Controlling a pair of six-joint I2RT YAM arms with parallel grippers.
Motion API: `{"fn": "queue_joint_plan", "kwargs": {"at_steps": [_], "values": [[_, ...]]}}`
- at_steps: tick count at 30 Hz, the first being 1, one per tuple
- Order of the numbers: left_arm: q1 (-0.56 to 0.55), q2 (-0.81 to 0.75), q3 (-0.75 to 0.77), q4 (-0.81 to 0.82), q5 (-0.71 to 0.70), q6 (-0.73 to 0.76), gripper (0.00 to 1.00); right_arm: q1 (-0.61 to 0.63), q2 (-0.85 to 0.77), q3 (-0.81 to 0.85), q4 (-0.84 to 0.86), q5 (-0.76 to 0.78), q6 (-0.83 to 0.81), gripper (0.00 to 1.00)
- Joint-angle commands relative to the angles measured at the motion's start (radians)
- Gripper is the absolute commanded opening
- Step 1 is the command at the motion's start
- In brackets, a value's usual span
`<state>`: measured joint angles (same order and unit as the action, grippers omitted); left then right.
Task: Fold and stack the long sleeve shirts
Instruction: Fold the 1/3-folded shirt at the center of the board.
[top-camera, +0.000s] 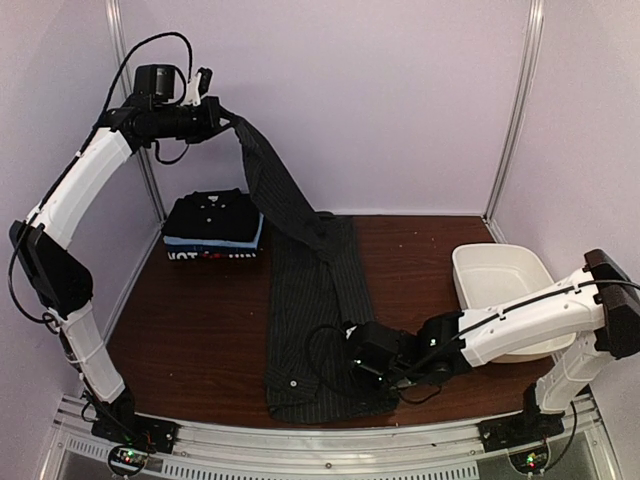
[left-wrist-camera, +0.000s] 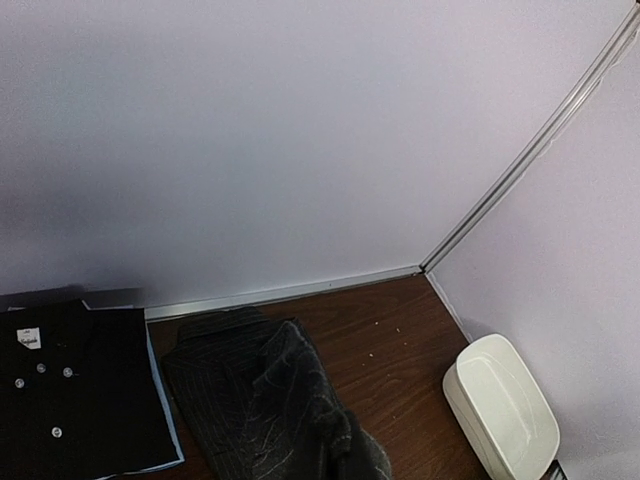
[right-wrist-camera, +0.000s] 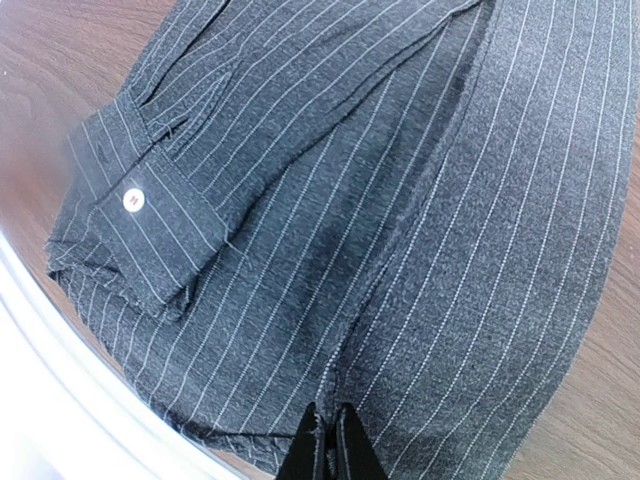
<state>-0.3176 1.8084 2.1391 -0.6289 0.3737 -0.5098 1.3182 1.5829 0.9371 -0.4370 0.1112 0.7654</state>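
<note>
A charcoal pinstriped long sleeve shirt (top-camera: 318, 300) lies lengthwise down the middle of the table. One end of it is lifted high at the back left, where my left gripper (top-camera: 222, 118) is shut on it. The left wrist view shows that cloth (left-wrist-camera: 265, 395) hanging below, but not the fingers. My right gripper (top-camera: 358, 368) sits low on the shirt's near right part. In the right wrist view its black fingertips (right-wrist-camera: 308, 450) are shut on a raised seam fold of the striped cloth (right-wrist-camera: 400, 200). A cuff with a white button (right-wrist-camera: 133, 200) lies to the left.
A stack of folded shirts (top-camera: 213, 228), black on top with light blue beneath, sits at the back left (left-wrist-camera: 70, 390). A white plastic tub (top-camera: 500, 285) stands at the right (left-wrist-camera: 505, 405). Pale walls enclose the table on three sides. A metal rail (top-camera: 330, 440) runs along the near edge.
</note>
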Motion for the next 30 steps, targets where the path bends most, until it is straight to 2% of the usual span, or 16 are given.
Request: {"fn": "queue_joint_plan", "kwargs": {"at_steps": [1,7,10,14,18,22,30], "values": [[0.006,0.008,0.053,0.025,-0.028,0.025,0.0,0.009,0.017,-0.016,0.05,-0.022,0.0,0.06],[0.008,0.008,0.05,0.011,-0.045,0.034,0.0,0.009,0.04,-0.039,0.107,-0.057,0.016,0.09],[0.008,-0.005,0.004,0.009,-0.059,0.037,0.0,0.009,0.046,-0.046,0.12,-0.061,0.022,0.18],[0.008,-0.038,-0.104,0.03,-0.069,0.045,0.0,0.007,0.011,-0.05,0.127,-0.06,0.026,0.36],[0.008,-0.054,-0.147,0.03,-0.093,0.053,0.0,-0.003,-0.068,-0.055,0.111,-0.031,0.027,0.42],[0.008,-0.056,-0.159,0.031,-0.092,0.056,0.0,-0.039,-0.146,-0.121,0.132,-0.019,0.047,0.39],[0.007,-0.038,-0.159,0.038,-0.03,0.061,0.0,-0.053,-0.147,-0.289,0.272,-0.108,0.113,0.14]]}}
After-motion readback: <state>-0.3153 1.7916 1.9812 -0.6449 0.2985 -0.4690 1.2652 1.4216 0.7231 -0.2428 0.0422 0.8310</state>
